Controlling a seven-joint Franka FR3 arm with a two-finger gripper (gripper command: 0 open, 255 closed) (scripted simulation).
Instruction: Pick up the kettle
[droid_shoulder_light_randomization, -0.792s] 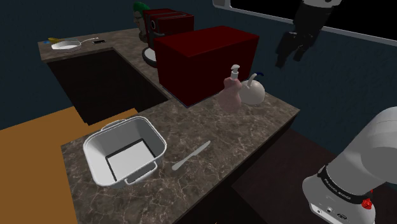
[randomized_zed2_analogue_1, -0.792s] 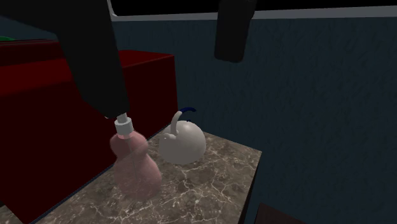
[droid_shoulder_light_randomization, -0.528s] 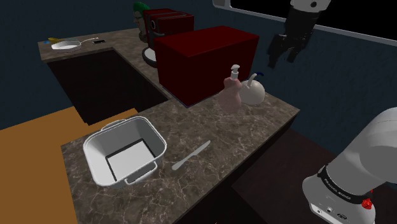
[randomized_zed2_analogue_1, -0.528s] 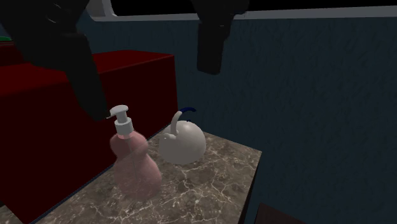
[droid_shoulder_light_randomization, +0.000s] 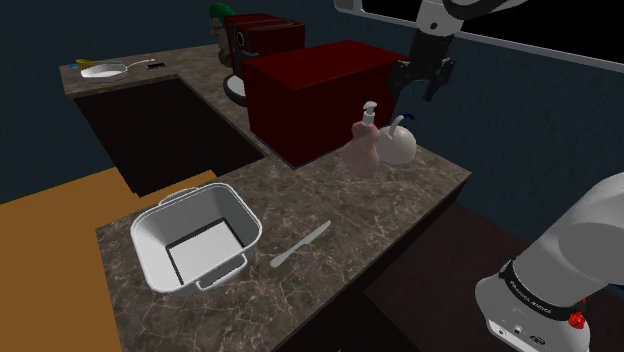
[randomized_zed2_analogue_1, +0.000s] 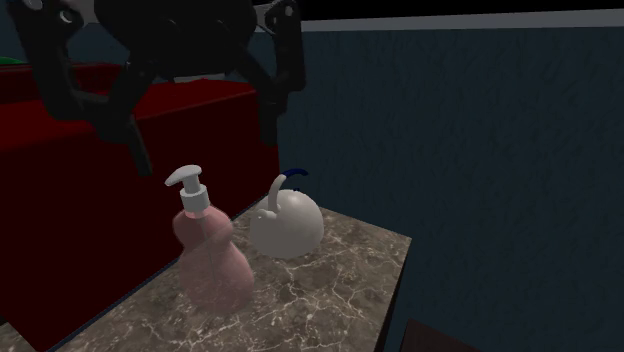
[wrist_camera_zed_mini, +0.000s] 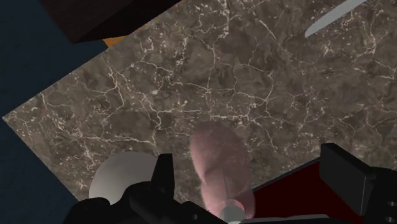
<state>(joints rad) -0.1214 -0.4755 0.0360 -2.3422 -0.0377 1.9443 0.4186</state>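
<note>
The kettle (droid_shoulder_light_randomization: 399, 146), a round, pale grey one with a thin curved handle tipped in dark blue, stands upright on the marbled brown surface (droid_shoulder_light_randomization: 330, 215) near its far corner. It is close to the dark blue wall. Just beside it, on the shoulder view's left, stands a pink soap bottle (droid_shoulder_light_randomization: 363, 148) with a white pump. Whether the two touch cannot be told. Behind both is a big dark red box (droid_shoulder_light_randomization: 315, 95). The black gripper (droid_shoulder_light_randomization: 419, 88) hangs in the air above the bottle and the kettle, apart from both, with its fingers (droid_shoulder_light_randomization: 436, 84) spread wide and nothing between them. In the second exterior view the gripper (randomized_zed2_analogue_1: 205, 150) is up in front of the red box (randomized_zed2_analogue_1: 60, 190), one finger on each side above the bottle's pump. The kettle (randomized_zed2_analogue_1: 288, 226) sits lower, toward that view's right of the bottle (randomized_zed2_analogue_1: 212, 262). Looking down from the wrist, the gripper (wrist_camera_zed_mini: 248, 159) is over the soap bottle (wrist_camera_zed_mini: 219, 162), which lies between the two open fingers (wrist_camera_zed_mini: 343, 173). The kettle (wrist_camera_zed_mini: 121, 179) lies just outside one of them. Farther along the surface (wrist_camera_zed_mini: 191, 83) lies a pale knife (wrist_camera_zed_mini: 334, 19). In the shoulder view this knife (droid_shoulder_light_randomization: 300, 245) lies flat next to a white basin (droid_shoulder_light_randomization: 195, 240) with handles.
</note>
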